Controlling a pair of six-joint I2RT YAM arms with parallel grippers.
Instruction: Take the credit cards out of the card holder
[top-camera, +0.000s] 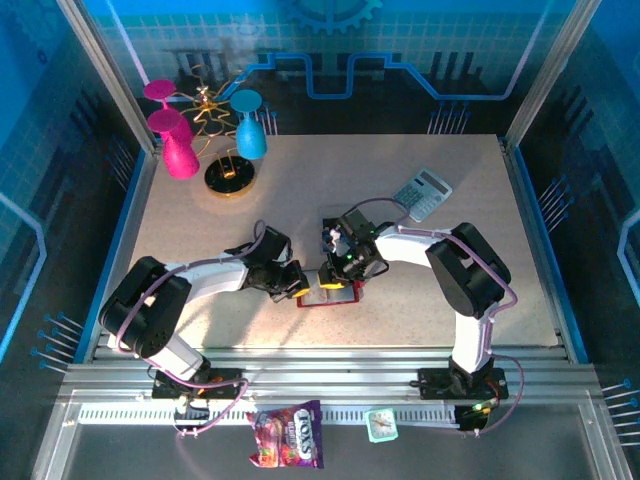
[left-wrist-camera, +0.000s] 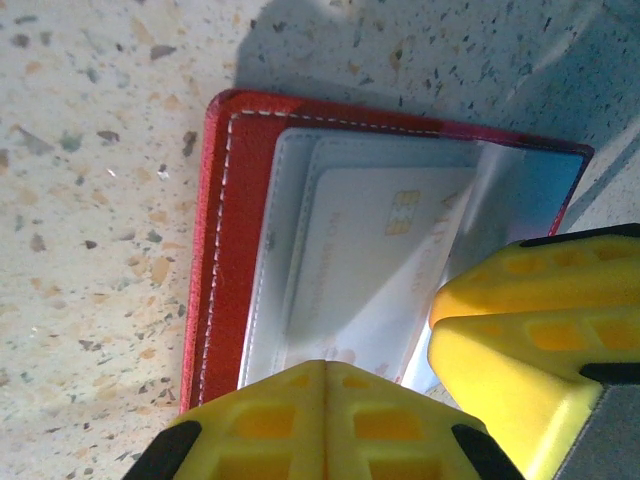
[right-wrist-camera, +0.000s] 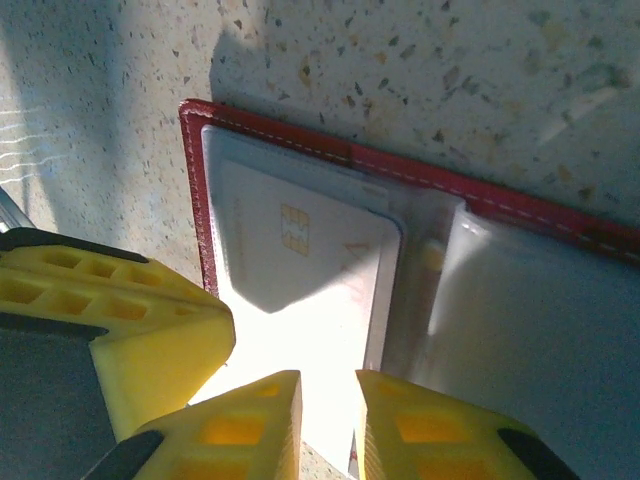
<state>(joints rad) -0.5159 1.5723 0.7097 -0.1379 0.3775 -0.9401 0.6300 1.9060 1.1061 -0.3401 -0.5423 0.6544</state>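
Card holder (top-camera: 330, 297), a small red folding wallet, lay spread open on the speckled worktop (top-camera: 200, 220), close to the front edge and between the two arms.

The left tool (left-wrist-camera: 325, 395) was closed, its yellow fingertips pressed together with nothing visible between them. Its tips sat at the near edge of the card holder's clear pocket (left-wrist-camera: 275, 290). It looked to be pinning the wallet down, though contact could not be confirmed.

Just beside it, the right tool (right-wrist-camera: 328, 415) had its jaws a narrow gap apart, poised over the near edge of a pale credit card (right-wrist-camera: 300, 270) with a gold chip. Strong glare washed out that edge, so it could not be told whether the fingers touched the card.

That credit card sat tucked inside the clear pocket, bordered by the red stitched rim. The other half of the card holder was covered by a cloudy flap, and its contents could not be made out. Judging by this, the task was at an early stage: the pale card was not yet out, and pulling it free remained to be done.
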